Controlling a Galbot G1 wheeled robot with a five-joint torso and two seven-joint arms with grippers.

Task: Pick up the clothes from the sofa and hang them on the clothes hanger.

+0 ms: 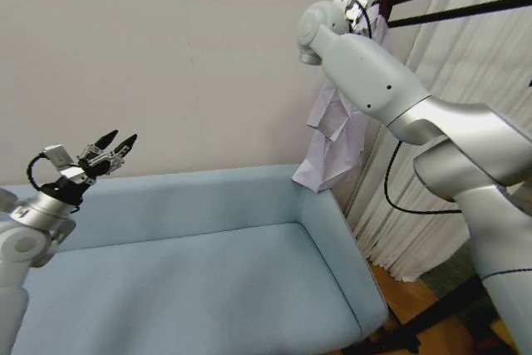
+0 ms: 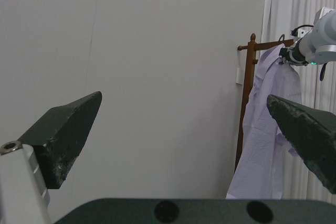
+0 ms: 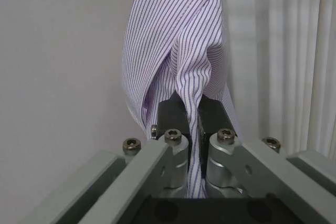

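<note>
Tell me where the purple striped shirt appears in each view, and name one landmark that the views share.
Head view: the shirt hangs behind the right arm, above the sofa's end.
Left wrist view: it hangs on the wooden stand, beyond the open left pincer.
Right wrist view: a fold of it is clamped in the right pincer.
Shared landmark: the white curtain beside the shirt.

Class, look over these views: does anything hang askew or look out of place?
The shirt hangs bunched and lopsided at the rack, a fold pinched in the shut right gripper. The left gripper hovers open near the sofa.
</note>
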